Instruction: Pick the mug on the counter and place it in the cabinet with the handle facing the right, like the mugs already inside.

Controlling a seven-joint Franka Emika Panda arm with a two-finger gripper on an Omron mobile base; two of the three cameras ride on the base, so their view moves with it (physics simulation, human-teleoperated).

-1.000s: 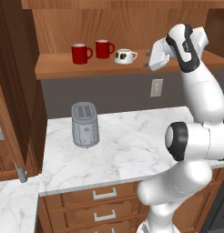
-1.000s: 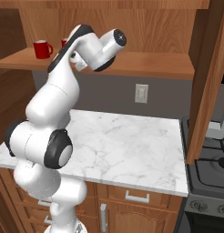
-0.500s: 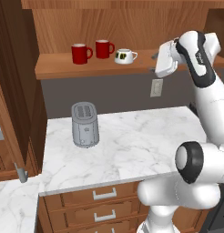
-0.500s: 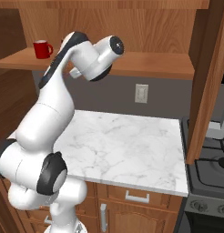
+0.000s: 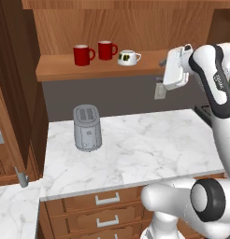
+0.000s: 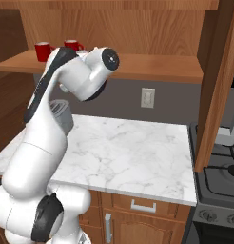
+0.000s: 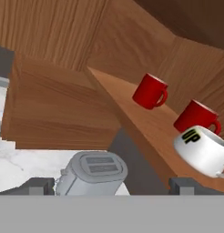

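Gripper (image 5: 169, 70) raised w/ fingers apart, empty, well right of the mug (image 5: 128, 57). Grey toaster (image 5: 87, 127) upright on tabletop (image 5: 149, 144). Mug stands upright on cabinet (image 5: 103, 28) shelf, handle (image 5: 137, 56) pointing right; two red mugs (image 5: 93, 52) just left of it.

The white Franka arm with dark joints (image 5: 215, 88) rose from the base, bent sharply at the elbow and reached up with its forearm raised high. Its two-finger gripper (image 5: 162, 62) was held aloft, empty, with the small dark finger tips (image 7: 41, 185) set wide apart.
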